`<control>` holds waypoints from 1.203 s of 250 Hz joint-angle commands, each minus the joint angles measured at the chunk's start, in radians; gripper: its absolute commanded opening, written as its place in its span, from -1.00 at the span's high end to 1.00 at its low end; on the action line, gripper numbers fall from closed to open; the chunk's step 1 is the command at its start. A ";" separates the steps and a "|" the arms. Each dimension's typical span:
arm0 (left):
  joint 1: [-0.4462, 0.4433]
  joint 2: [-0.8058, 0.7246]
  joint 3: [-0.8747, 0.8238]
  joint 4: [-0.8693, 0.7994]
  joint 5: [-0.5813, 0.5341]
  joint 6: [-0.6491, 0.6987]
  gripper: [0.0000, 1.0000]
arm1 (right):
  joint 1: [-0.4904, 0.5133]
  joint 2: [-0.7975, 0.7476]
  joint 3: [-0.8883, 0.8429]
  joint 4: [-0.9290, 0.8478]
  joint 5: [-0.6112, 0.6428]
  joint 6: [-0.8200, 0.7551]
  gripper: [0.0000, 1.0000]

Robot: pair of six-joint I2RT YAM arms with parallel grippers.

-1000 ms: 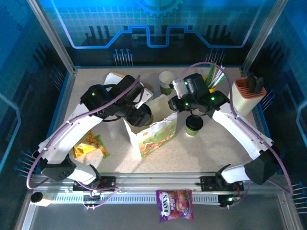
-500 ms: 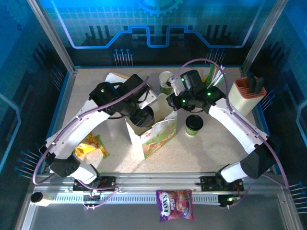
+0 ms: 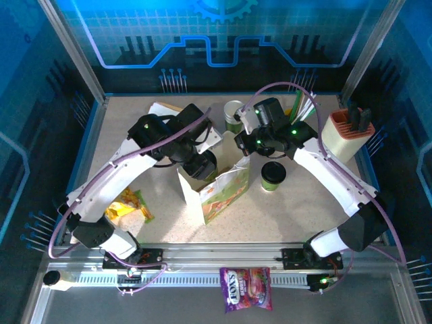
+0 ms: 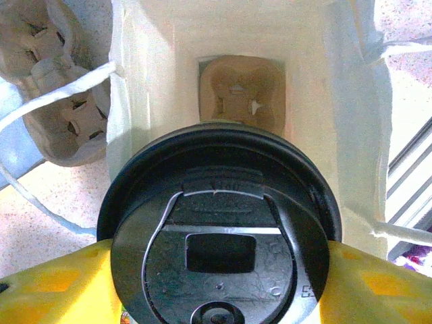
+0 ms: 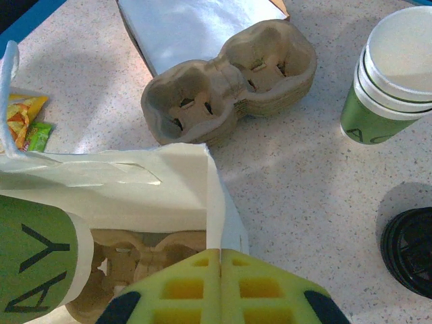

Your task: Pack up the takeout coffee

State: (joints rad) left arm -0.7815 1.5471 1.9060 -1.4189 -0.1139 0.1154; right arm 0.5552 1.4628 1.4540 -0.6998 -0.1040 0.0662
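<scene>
Bag: white flower-printed paper bag (image 3: 226,192)
Cup: green paper cup (image 5: 27,256), black lettering, round black lid (image 4: 219,250)
Desk: speckled beige desk (image 3: 297,209)

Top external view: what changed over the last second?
The right pincer closed on the rim of the white flower-printed paper bag, its arm almost still beside the lidded green-and-white paper cup on the table. The left pincer kept holding the other lidded cup over the bag's mouth.
</scene>
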 commanded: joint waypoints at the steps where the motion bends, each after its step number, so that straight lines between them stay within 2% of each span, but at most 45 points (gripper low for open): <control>1: 0.004 0.018 0.031 -0.040 0.028 0.023 -0.12 | 0.005 0.005 0.014 -0.015 0.010 -0.010 0.94; 301: 0.003 0.069 -0.069 -0.023 0.055 0.012 -0.12 | -0.001 -0.007 -0.022 0.004 0.007 -0.005 0.90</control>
State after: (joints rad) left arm -0.7815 1.6058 1.8622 -1.4418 -0.0807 0.1333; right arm 0.5552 1.4628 1.4418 -0.6888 -0.1043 0.0662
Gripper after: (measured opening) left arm 0.644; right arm 0.057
